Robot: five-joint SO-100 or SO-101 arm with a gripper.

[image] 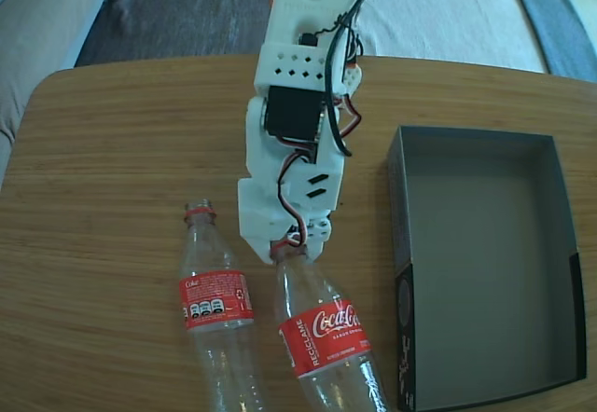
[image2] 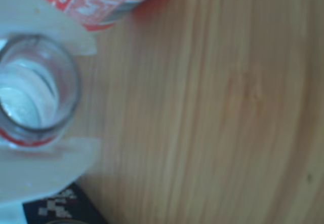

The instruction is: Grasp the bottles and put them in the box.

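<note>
A wooden bench (image: pixel 112 151) held two capless cola bottles lying on their sides and a shallow dark box (image: pixel 485 375), seen from above in the fixed view. The box sat empty at three o'clock. The left bottle (image: pixel 216 311) lay at seven o'clock, untouched. The right bottle (image: pixel 326 337) lay at six o'clock, near the box, with the white arm (image: pixel 298 142) reaching down from twelve o'clock onto its neck. In the wrist view, the pincer (image2: pixel 93 95) had its two pale fingers (image2: pixel 45 171) either side of the open bottle mouth, one above and one below; whether they touched the neck could not be told. To hold well, the pincer should probably be closed squarely on the neck, so the light bottle neither tips nor slips.
</note>
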